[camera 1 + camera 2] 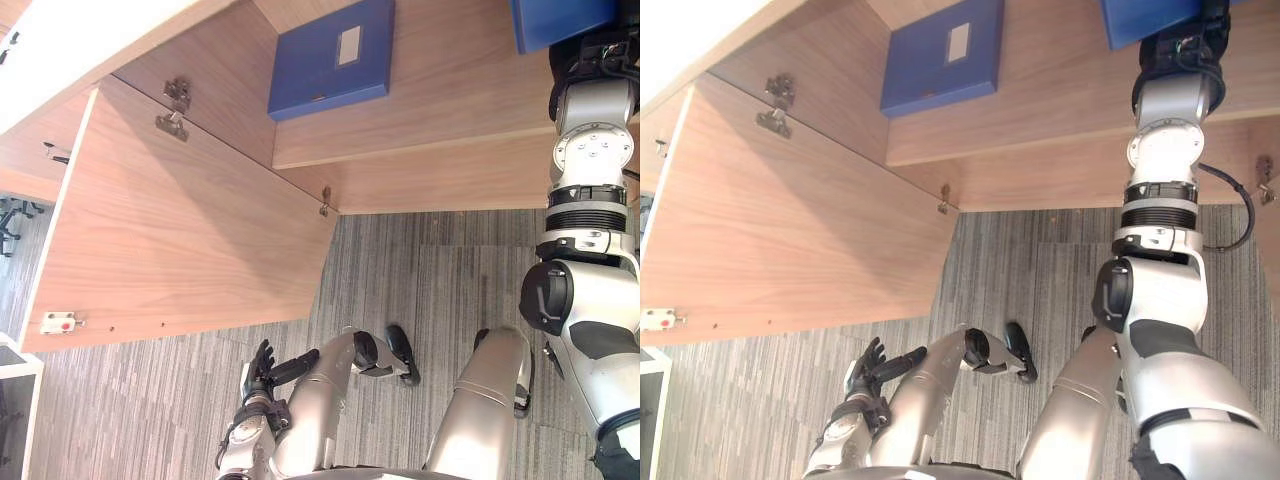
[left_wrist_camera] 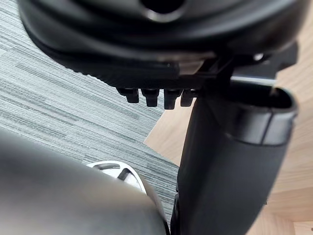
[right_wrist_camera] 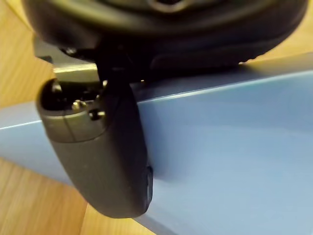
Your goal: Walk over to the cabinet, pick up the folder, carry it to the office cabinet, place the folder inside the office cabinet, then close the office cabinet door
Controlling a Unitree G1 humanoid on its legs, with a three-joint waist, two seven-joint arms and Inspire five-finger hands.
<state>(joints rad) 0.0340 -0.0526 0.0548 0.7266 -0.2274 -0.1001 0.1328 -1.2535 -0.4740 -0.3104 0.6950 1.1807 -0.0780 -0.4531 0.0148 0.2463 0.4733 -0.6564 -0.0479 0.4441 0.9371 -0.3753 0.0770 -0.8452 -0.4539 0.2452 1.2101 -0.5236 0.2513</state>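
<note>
The office cabinet [image 1: 420,140] stands open in front of me, with its wooden shelves exposed. Its door [image 1: 180,230] is swung out wide on the left, over the carpeted floor [image 1: 430,280], which leaves the right arm free entry to the shelves.

A second blue folder [image 1: 330,55] lies flat on a shelf in the left part of the cabinet, well apart from the work. The folder [image 1: 1145,20] that I am placing is inside the cabinet, over a shelf on the right, at the end of the extended right arm.

The right hand [image 3: 107,156] holds it. The thumb lies flat across the blue face and the folder passes between thumb and palm, so I read this as a pinch grip. The fingers on the far face are hidden. I cannot tell whether the folder rests on the shelf, so I judge the placing step as not yet complete.

The left hand [image 1: 262,372] hangs low near the door, fingers relaxed and apart, holding nothing. I judge that it is kept free for the door.

2 hinges [image 1: 175,95] fix the door to the cabinet wall. Closing therefore calls for a push near the free edge, by the small white catch [image 1: 60,322].
</note>
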